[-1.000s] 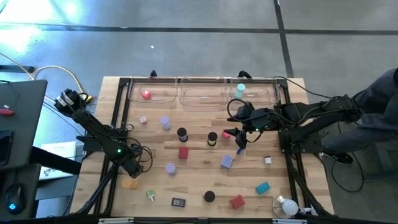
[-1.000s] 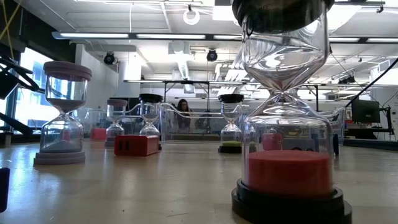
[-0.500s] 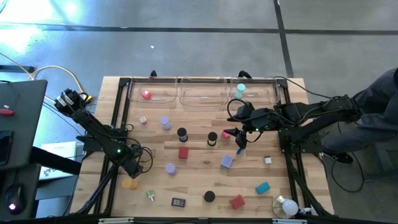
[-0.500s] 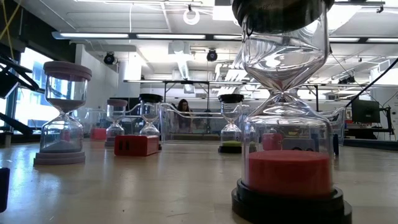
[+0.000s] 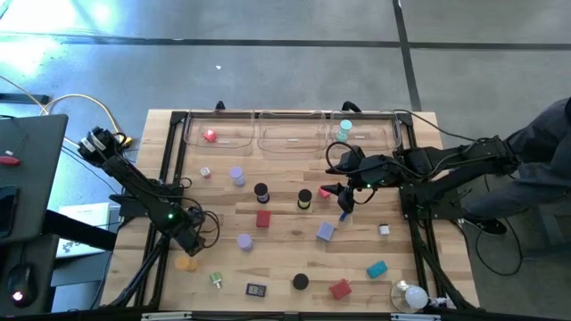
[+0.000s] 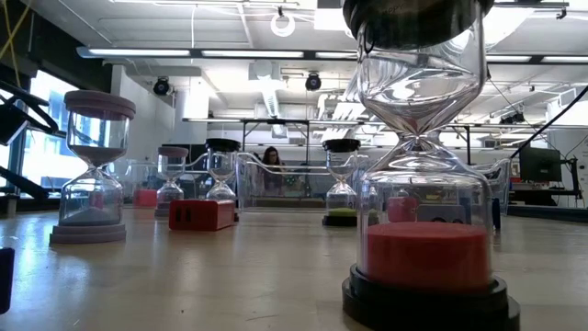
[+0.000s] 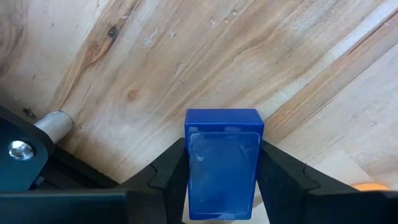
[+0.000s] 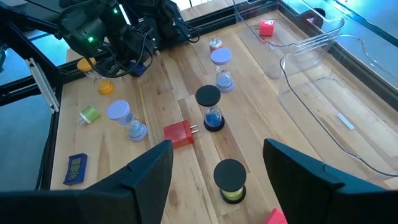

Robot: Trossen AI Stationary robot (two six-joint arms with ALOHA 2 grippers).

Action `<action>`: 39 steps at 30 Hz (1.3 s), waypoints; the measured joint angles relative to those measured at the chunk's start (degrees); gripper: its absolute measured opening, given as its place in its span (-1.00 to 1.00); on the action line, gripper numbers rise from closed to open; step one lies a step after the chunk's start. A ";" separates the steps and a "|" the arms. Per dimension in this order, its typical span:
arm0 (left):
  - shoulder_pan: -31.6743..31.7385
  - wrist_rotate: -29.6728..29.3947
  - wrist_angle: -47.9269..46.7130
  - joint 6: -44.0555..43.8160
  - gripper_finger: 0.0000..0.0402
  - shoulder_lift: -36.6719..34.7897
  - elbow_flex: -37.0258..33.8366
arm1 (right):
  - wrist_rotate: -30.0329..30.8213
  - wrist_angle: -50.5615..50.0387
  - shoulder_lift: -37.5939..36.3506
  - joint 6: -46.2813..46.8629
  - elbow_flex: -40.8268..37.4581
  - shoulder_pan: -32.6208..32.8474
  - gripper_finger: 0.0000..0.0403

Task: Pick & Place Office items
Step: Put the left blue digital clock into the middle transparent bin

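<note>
Blue, a small rectangular plastic block sat gripped between the left gripper's dark fingers, its long axis running lengthwise out between them over the wooden bench, near the bench's left edge. Against the earlier high and low views, nothing on the bench had shifted. That arm reached low from the left edge toward the front-left corner. The right gripper hovered over the bench's middle, beside a black-capped hourglass with yellow sand, jaws held wide apart and holding nothing; its arm stretched in from the right edge.
</note>
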 joint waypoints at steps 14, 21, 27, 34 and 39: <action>0.02 -5.81 3.22 1.40 -0.24 -6.29 2.74 | -0.11 -0.02 0.00 0.22 0.00 0.01 0.18; 0.78 -19.35 0.22 6.47 -0.24 -14.36 7.65 | -0.12 0.01 0.00 0.27 0.00 0.00 0.18; 5.67 -28.48 2.40 19.32 -0.24 -21.26 12.08 | -0.13 1.44 0.00 0.61 0.02 0.01 0.18; 16.41 -33.02 20.47 45.10 -0.24 -28.05 13.35 | 0.12 5.90 0.00 1.91 0.00 0.01 0.18; 24.53 -28.58 35.39 63.34 -0.24 -28.99 13.35 | -1.47 9.36 0.00 2.89 0.00 -0.01 0.18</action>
